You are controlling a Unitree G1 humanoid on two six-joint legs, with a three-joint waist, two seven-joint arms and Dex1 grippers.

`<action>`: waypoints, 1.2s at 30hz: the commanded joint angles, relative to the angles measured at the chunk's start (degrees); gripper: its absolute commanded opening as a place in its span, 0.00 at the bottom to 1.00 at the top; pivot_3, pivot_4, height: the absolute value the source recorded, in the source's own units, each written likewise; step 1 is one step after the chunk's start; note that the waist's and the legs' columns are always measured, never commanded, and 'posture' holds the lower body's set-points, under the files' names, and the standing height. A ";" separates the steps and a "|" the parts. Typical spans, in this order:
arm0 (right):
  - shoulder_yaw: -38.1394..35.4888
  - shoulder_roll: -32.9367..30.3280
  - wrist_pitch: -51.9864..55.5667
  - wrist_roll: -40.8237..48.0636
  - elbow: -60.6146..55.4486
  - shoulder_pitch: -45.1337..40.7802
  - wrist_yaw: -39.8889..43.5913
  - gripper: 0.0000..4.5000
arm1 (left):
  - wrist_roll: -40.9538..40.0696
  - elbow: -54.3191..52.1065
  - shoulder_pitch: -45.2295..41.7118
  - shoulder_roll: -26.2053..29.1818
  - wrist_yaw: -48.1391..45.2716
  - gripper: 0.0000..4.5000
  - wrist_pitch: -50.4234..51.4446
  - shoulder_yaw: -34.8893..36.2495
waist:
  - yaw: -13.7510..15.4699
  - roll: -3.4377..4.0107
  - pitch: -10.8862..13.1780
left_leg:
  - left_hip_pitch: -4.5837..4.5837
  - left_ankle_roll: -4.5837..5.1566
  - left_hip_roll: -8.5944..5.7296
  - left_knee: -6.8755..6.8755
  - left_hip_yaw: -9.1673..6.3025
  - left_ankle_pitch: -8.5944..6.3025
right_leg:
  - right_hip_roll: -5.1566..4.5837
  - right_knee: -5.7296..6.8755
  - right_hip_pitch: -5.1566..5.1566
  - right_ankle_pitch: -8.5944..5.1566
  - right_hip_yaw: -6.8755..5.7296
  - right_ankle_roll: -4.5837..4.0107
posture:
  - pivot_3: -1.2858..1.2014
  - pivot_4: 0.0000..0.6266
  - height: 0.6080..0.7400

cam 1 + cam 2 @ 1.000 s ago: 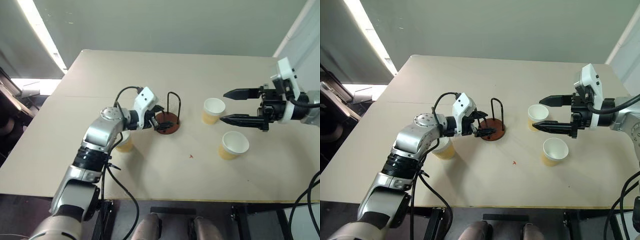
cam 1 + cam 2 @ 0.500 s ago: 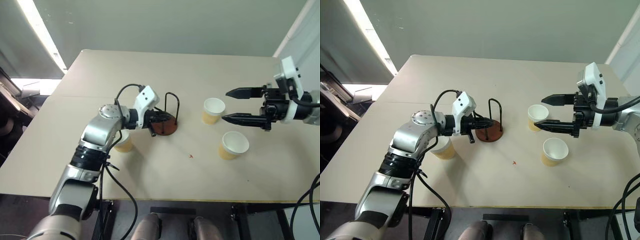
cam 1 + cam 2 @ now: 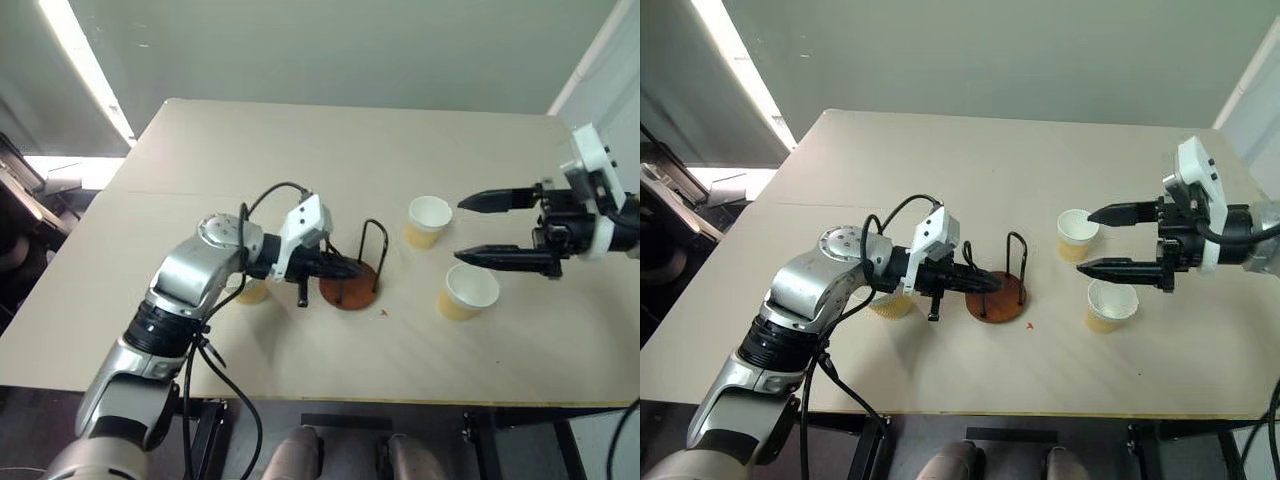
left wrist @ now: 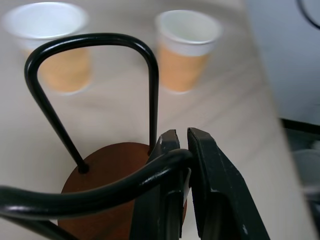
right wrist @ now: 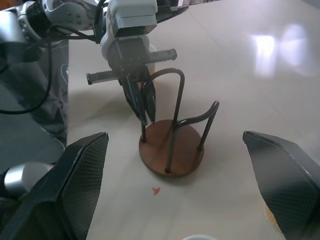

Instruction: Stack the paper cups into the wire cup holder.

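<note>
The wire cup holder (image 3: 350,291), a reddish-brown disc with black wire loops, stands near the middle of the table. My left gripper (image 3: 346,268) is shut on one of its wire loops (image 4: 150,175), with the fingers (image 4: 210,190) pinched around the wire. One paper cup (image 3: 428,221) stands upright to the holder's right, and a second (image 3: 467,290) stands nearer the front edge. A third cup (image 3: 250,291) is partly hidden under my left arm. My right gripper (image 3: 462,231) hangs open above the two right-hand cups, holding nothing.
The beige table (image 3: 300,150) has free room at the back and along the front edge. A small red mark (image 3: 383,313) lies just beside the holder's base.
My left gripper closed on the holder's wire and dragged the holder towards the front and right. The right gripper drew back a little to the right, still open.
</note>
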 commanded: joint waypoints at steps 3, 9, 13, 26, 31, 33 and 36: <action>-6.01 -1.33 1.22 3.10 -3.22 2.23 -1.94 1.00 | -0.39 -2.75 -0.20 0.28 -3.48 0.01 -1.25 -3.00 | -0.05 0.00 0.00 | 0.03 0.00 0.00 0.00 0.00 0.00 | 0.00 0.00 0.02 0.00 0.00 0.00 | 0.52 0.24 1.00; -9.51 -2.28 1.99 4.61 -5.53 6.61 -3.01 1.00 | 0.70 -1.52 -0.13 0.13 -5.30 0.01 -2.95 -5.04 | 0.00 0.00 0.00 | 0.03 0.01 0.00 0.02 0.00 0.00 | -0.01 -0.01 0.04 0.00 0.00 0.00 | 0.52 0.24 1.00; -10.49 -2.33 1.66 4.89 -6.23 8.26 -3.64 1.00 | 1.69 0.31 -0.04 -1.19 -6.19 0.01 -4.89 -6.74 | 0.00 0.00 0.00 | 0.06 0.01 0.00 0.02 -0.01 -0.01 | -0.01 -0.02 0.07 0.00 0.00 0.00 | 0.52 0.24 1.00; -8.17 -1.73 0.98 4.77 -6.18 7.87 -5.01 1.00 | 7.69 1.07 0.96 2.03 -6.28 0.66 -10.08 -8.43 | -0.11 0.00 -0.01 | 0.15 0.03 0.01 0.04 -0.01 -0.02 | -0.01 -0.09 0.14 0.00 0.00 0.01 | 0.52 0.24 1.00; -6.45 -1.52 1.16 4.63 -5.55 5.95 -5.72 1.00 | 8.17 -1.49 2.47 4.70 -5.36 0.97 -10.75 -6.47 | -0.14 0.00 -0.01 | 0.15 0.04 0.00 0.04 -0.02 -0.02 | -0.01 -0.12 0.13 -0.01 0.00 0.01 | 0.52 0.24 1.00; -5.53 -1.42 1.69 4.62 -5.32 4.87 -6.45 1.00 | 7.73 -2.57 2.96 6.41 -5.11 0.97 -10.08 -5.17 | -0.19 0.00 -0.01 | 0.15 0.04 0.00 0.04 -0.02 -0.02 | -0.01 -0.11 0.13 -0.01 0.00 0.01 | 0.52 0.24 1.00; -3.43 -0.57 2.64 4.43 -4.94 2.61 -8.43 1.00 | 6.60 -3.40 4.05 9.61 -5.89 0.97 -9.30 -2.96 | -0.42 0.00 -0.01 | 0.16 0.04 0.01 0.02 -0.02 -0.02 | 0.00 -0.13 0.11 -0.01 0.00 0.01 | 0.52 0.24 1.00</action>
